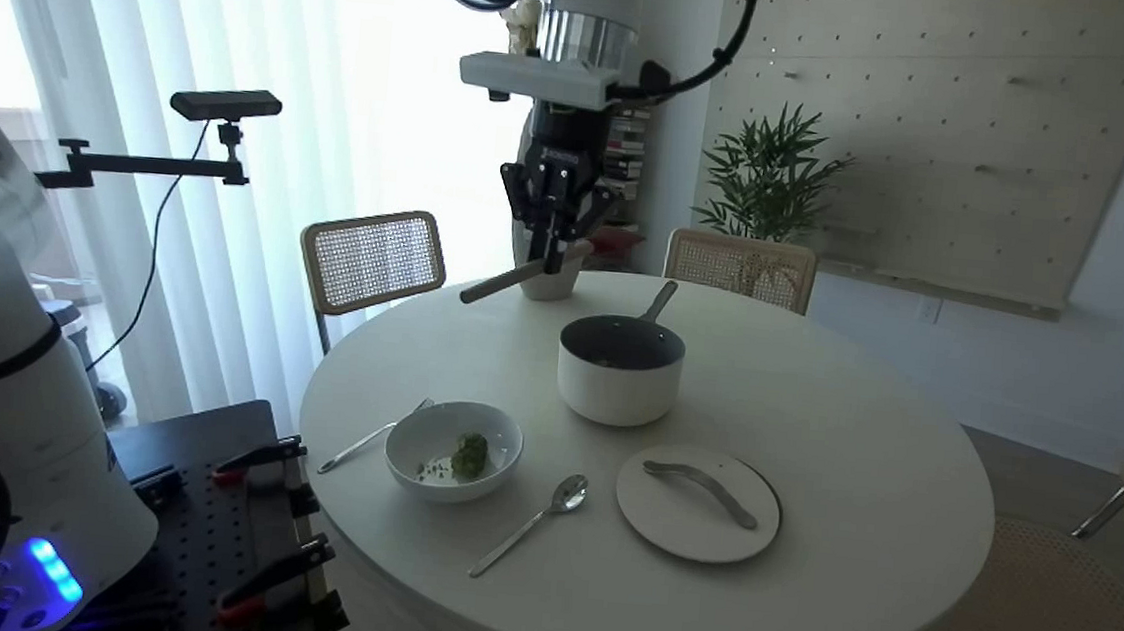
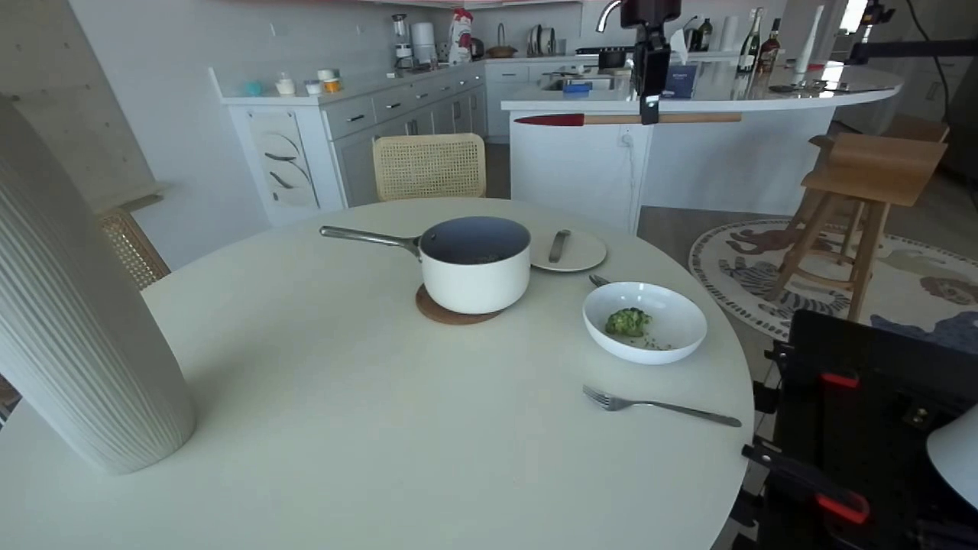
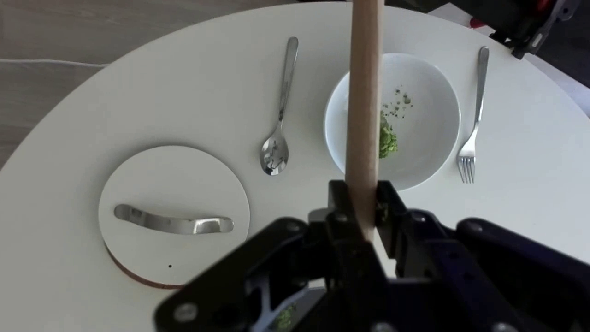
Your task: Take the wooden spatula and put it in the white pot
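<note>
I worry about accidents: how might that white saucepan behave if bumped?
Being wider than tall, the white saucepan probably resists tipping. Its long, projecting handle could make it swivel if caught. The brown trivet beneath might slide along.

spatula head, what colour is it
Dark red; the spatula head shows best in an exterior view.

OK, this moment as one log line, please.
gripper: shut on wooden spatula, aloft; white pot: uncovered, on brown mat; placing: not yet done

By the table's [image 1: 816, 396] near edge in an exterior view, a fork [image 1: 366, 442] and a spoon [image 1: 530, 525] flank a bowl [image 1: 430, 433] of broccoli [image 1: 471, 456]. A pale vase [image 1: 551, 287] stands near the far edge.
</note>
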`<state>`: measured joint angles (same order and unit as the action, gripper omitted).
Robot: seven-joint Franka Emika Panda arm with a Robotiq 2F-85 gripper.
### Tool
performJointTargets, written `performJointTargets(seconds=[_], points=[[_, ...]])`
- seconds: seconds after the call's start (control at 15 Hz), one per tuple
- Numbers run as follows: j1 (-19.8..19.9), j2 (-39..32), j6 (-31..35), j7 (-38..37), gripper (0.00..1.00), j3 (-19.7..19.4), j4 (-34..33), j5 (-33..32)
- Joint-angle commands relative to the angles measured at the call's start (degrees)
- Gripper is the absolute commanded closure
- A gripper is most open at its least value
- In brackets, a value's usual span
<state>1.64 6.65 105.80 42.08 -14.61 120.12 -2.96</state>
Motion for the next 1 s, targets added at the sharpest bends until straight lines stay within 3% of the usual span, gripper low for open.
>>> performJointTargets(seconds=[0.0,0.33,0.93], points=[[1.54,-10.55,-4.57,4.27,0.95,2.34,-11.33,2.86],[3.43,-22.63,-11.75,3.98,0.95,6.54,-24.67,2.61],[6.84,-38.54,-34.50,5.43,0.95,11.59,-47.63,0.00]])
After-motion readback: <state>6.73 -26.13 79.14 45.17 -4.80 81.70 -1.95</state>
